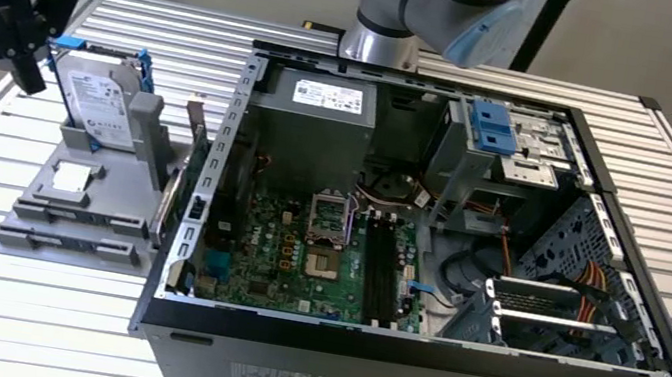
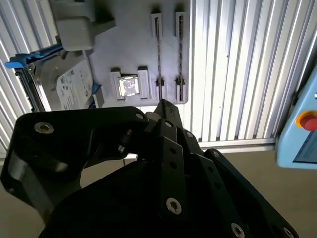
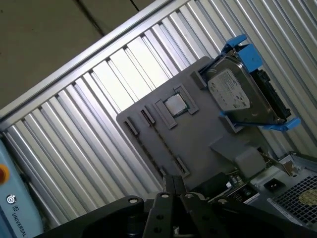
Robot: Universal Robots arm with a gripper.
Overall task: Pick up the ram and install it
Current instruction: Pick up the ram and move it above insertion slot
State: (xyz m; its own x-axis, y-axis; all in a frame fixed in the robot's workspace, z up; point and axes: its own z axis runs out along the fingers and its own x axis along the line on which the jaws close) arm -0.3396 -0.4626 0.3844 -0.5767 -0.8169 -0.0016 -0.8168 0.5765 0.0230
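Note:
In both wrist views two thin dark strips, which I take for the ram (image 2: 159, 59) (image 3: 161, 141), stand edge-up in two slots of the grey holder (image 2: 133, 39) (image 3: 198, 144). My black gripper (image 2: 163, 105) (image 3: 173, 182) hangs above that holder, fingertips pressed together with nothing seen between them. In the exterior view the gripper (image 1: 29, 79) is high at the far left, over the holder (image 1: 57, 241) and beside the hard drive. The open computer case (image 1: 417, 363) lies at the centre, its green motherboard (image 1: 284, 261) showing long black memory slots (image 1: 380, 266).
A silver hard drive with blue handles (image 1: 94, 100) (image 2: 69, 84) (image 3: 237, 94) stands in the holder. A small square chip (image 1: 70, 177) (image 2: 129, 87) (image 3: 174, 105) rests in the holder's pocket. The arm's base (image 1: 379, 44) rises behind the case. A pale blue pendant (image 2: 302, 124) sits off the ribbed table.

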